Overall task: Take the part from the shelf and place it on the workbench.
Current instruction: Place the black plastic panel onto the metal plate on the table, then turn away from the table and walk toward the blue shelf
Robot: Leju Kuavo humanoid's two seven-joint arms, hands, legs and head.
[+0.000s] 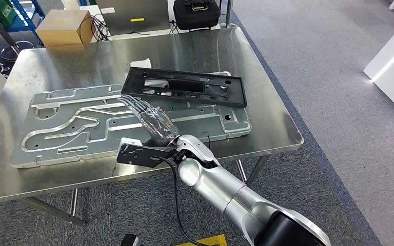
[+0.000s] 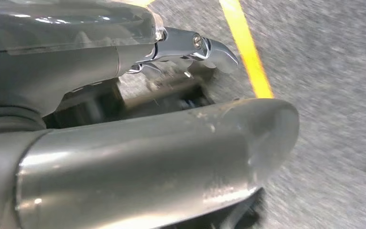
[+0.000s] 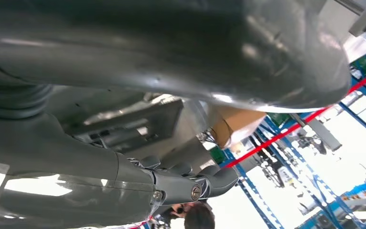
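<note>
The black rectangular frame part [image 1: 184, 87] lies flat at the back of a large machined aluminium plate [image 1: 72, 128] on the steel workbench [image 1: 267, 118]. My right hand [image 1: 151, 120] reaches in from the lower right. It is held well above the plate, just in front of the frame's near-left corner, fingers stretched out and holding nothing. The right wrist view has that hand [image 3: 100, 157] close up, with the black frame [image 3: 133, 121] beyond its empty fingers [image 3: 195, 183]. My left hand [image 2: 124, 157] hangs over grey carpet with nothing in it.
A cardboard box [image 1: 64, 26] and a black case [image 1: 196, 13] sit beyond the bench's far edge. Blue racking [image 1: 10, 15] is at the far left. Grey carpet lies to the right of the bench. A yellow floor line [image 2: 248, 52] runs under the left hand.
</note>
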